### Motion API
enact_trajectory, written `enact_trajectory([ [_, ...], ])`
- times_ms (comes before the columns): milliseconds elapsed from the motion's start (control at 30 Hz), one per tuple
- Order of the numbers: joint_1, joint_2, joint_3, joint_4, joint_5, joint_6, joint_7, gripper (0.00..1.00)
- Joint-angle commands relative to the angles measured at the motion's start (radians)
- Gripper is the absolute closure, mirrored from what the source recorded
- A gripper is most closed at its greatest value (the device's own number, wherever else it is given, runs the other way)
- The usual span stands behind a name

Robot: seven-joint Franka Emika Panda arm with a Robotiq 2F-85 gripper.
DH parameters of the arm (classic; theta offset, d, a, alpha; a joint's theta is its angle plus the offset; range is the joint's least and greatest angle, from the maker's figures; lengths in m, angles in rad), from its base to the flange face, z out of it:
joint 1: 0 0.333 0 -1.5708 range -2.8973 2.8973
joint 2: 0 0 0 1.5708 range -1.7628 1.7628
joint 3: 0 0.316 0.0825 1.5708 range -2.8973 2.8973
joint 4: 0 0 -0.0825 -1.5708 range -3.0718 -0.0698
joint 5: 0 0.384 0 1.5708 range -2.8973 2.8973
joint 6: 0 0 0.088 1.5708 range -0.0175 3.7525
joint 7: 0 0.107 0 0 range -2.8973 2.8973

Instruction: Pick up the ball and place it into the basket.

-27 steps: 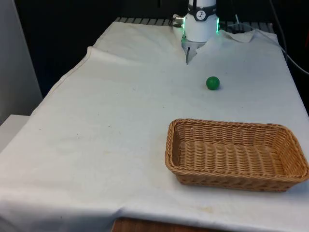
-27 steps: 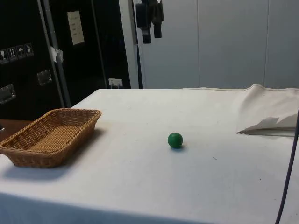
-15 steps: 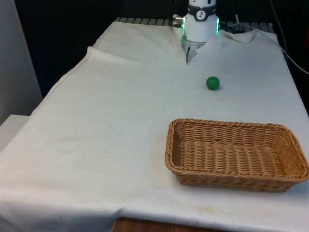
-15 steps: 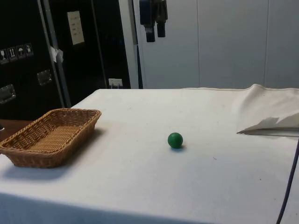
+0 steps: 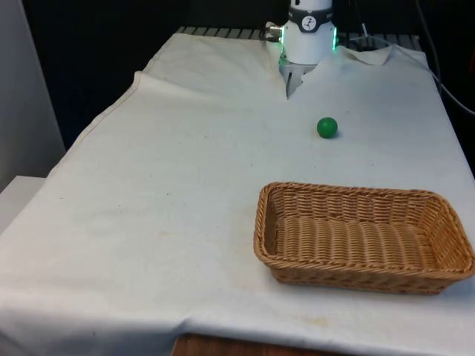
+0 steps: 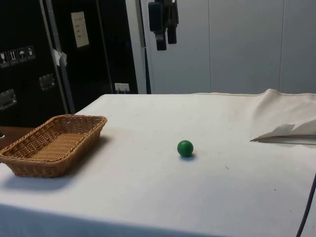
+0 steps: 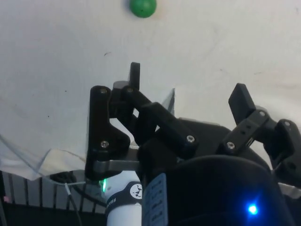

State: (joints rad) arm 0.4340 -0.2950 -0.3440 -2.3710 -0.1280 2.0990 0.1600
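Hanging high above the white cloth (image 6: 148, 197), my gripper (image 6: 165, 43) has its two black fingers (image 7: 134, 75) spread apart with nothing between them. In the side view it sits toward 11 o'clock from the green ball (image 6: 185, 148), well clear of it. I see the ball (image 5: 326, 127) lying free on the cloth, at about 12 o'clock from the wicker basket (image 5: 364, 236) in the front view and well apart from it. From the side camera the basket (image 6: 52, 143) lies near 9 o'clock of the ball. I read the basket as holding nothing. On my wrist camera the ball (image 7: 142, 6) shows beyond the fingertips, resting on bare cloth. A folded ridge of cloth (image 6: 284, 116) rises at roughly 2 o'clock from the ball in the side view.
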Motion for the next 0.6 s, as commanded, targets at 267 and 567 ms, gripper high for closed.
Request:
enact_trajectory([
  [267,0.008,-0.019,0.067,-0.050,0.011,0.025,0.047,0.00],
  [567,0.010,-0.001,0.109,-0.072,0.019,0.063,0.079,0.00],
])
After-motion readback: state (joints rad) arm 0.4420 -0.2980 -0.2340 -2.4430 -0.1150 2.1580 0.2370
